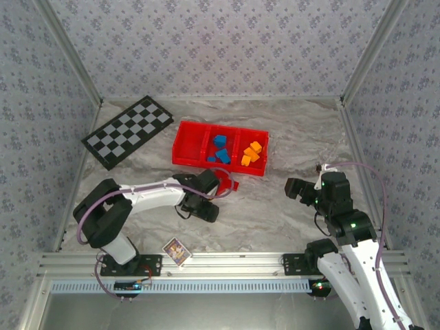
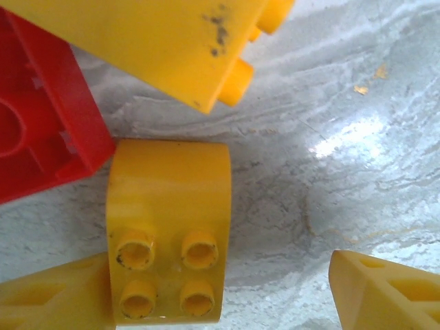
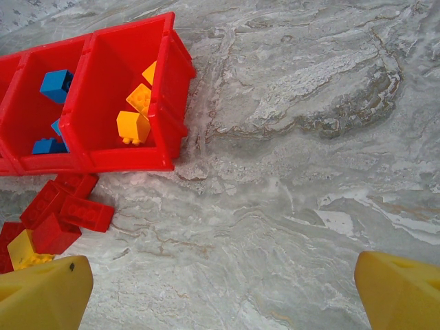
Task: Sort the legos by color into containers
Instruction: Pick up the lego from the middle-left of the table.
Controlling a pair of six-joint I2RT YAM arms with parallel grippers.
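In the left wrist view a yellow four-stud lego (image 2: pixel 168 234) lies on the marble between my left gripper's fingers (image 2: pixel 55 295). It touches the left finger, and a wide gap separates it from the right one, so my left gripper (image 2: pixel 220 302) is open. Another yellow lego (image 2: pixel 158 41) and a red lego (image 2: pixel 41 130) lie just beyond. From above, the left gripper (image 1: pixel 214 187) is over the red legos (image 1: pixel 228 184) in front of the red tray (image 1: pixel 180 159). The tray's middle container holds blue legos (image 1: pixel 220 148) and its right container holds orange ones (image 1: pixel 252 155). My right gripper (image 1: pixel 294 187) stands open over bare table.
A checkered board (image 1: pixel 128 130) lies at the back left. A small printed card (image 1: pixel 177 251) sits by the near rail. The right wrist view has a pile of red legos (image 3: pixel 62 213) with a yellow one (image 3: pixel 24 247) below the tray's front wall (image 3: pixel 103 161).
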